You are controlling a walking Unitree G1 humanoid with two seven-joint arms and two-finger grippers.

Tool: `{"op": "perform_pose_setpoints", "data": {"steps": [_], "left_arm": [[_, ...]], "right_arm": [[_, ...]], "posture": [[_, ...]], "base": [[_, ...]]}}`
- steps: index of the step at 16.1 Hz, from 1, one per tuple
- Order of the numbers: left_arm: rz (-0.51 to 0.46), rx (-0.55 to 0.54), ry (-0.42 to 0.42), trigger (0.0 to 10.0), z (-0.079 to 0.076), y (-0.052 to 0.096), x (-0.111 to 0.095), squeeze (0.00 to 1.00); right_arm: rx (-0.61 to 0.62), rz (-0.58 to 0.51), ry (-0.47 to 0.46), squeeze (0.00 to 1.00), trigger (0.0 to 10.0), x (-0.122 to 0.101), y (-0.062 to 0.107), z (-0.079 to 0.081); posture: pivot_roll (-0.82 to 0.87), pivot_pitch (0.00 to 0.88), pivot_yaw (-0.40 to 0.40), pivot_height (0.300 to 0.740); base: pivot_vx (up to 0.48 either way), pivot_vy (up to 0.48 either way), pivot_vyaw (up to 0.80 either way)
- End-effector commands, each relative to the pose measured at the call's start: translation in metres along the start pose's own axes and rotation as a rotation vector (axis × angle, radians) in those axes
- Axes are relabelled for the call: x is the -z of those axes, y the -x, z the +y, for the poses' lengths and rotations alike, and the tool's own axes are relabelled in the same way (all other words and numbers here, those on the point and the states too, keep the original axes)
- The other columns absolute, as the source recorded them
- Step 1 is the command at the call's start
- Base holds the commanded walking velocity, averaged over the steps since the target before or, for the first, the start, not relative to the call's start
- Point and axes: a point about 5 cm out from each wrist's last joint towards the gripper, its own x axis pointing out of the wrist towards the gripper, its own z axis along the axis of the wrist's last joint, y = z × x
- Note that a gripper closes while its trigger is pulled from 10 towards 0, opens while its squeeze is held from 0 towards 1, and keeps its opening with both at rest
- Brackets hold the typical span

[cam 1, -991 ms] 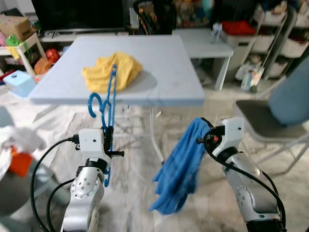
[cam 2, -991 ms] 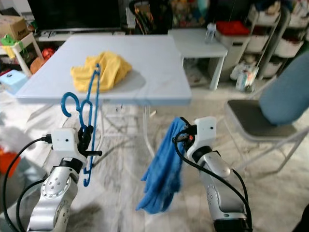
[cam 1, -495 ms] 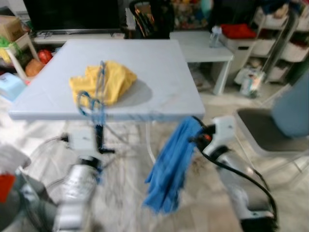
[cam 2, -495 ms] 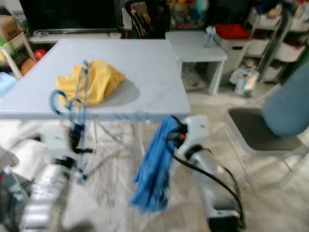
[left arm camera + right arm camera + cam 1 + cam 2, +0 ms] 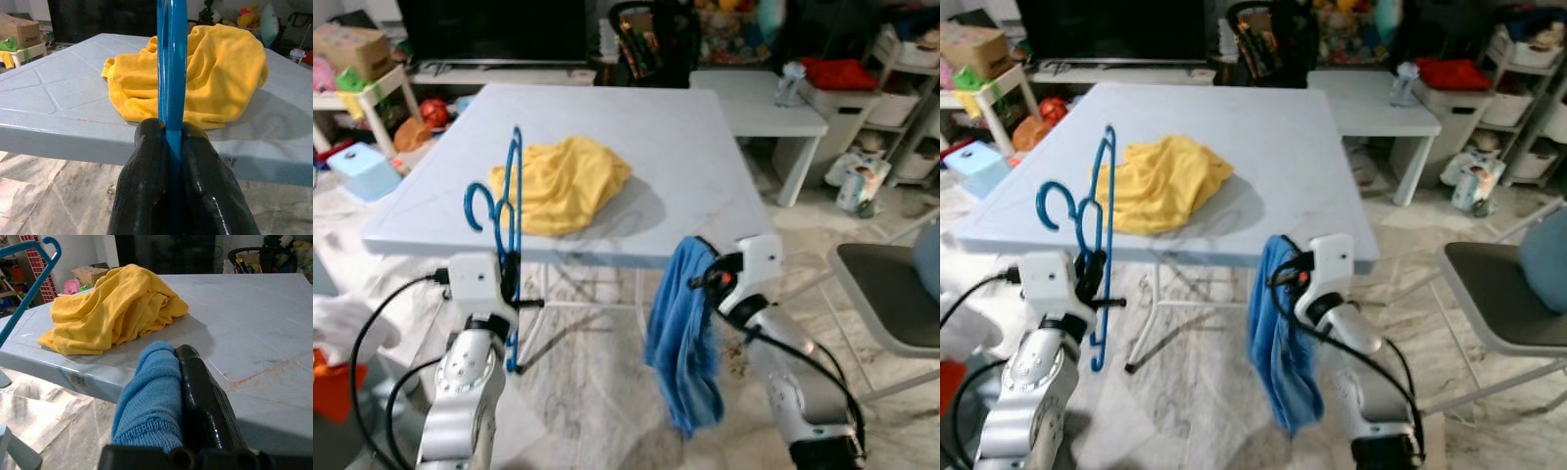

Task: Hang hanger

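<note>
My left gripper is shut on a blue plastic hanger, holding it on its side with its hook pointing left, just in front of the table's near edge. In the left wrist view both black fingers pinch the hanger's bar. A blue cloth hangs from my right gripper, which is shut on it close to the table's front edge. The cloth is pressed against one black finger. A crumpled yellow cloth lies on the light blue table.
A folding chair stands at the right. Behind the table are a low white table, a dark chair and storage shelves. A light blue box and toys sit at the left, with white and orange items near my left arm.
The whole picture has shifted after a blurred frame, so the camera moved; the table's front edge now lies closer to both grippers. Both grippers keep their hold.
</note>
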Motion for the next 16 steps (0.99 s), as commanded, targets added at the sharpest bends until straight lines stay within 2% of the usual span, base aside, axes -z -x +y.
{"op": "perform_pose_setpoints", "data": {"steps": [1, 6, 8, 12, 16], "left_arm": [[-0.007, 0.016, 0.004, 10.0, -0.0058, -0.0004, -0.0024, 0.0], [-0.01, 0.015, 0.002, 10.0, -0.0057, -0.0016, -0.0034, 0.0], [-0.002, -0.007, -0.015, 10.0, -0.0051, -0.002, -0.0023, 0.0], [-0.021, 0.029, 0.001, 10.0, -0.008, -0.0018, -0.0049, 0.0], [-0.04, 0.05, 0.006, 10.0, -0.01, -0.0032, -0.0099, 0.0]], "right_arm": [[0.018, -0.008, 0.01, 0.0, 10.0, -0.0012, 0.0019, -0.0051], [0.015, -0.008, 0.007, 0.0, 10.0, -0.0001, 0.0011, -0.0032], [0.017, -0.008, 0.006, 0.0, 10.0, 0.0004, 0.0011, -0.0033], [0.018, -0.008, 0.005, 0.0, 10.0, 0.0015, 0.0013, -0.0026], [0.013, -0.015, 0.002, 0.0, 10.0, 0.0012, 0.0002, -0.0006]], "posture": [[-0.03, 0.0, -0.024, 0.74], [-0.03, 0.0, -0.021, 0.74], [-0.03, 0.0, -0.019, 0.74], [-0.03, 0.0, -0.017, 0.74], [-0.03, 0.0, -0.018, 0.74]], "base": [[0.0, 0.45, 0.0], [0.0, 0.445, 0.0], [0.0, 0.0, 0.0], [0.0, 0.0, 0.0], [0.398, 0.0, 0.0]]}}
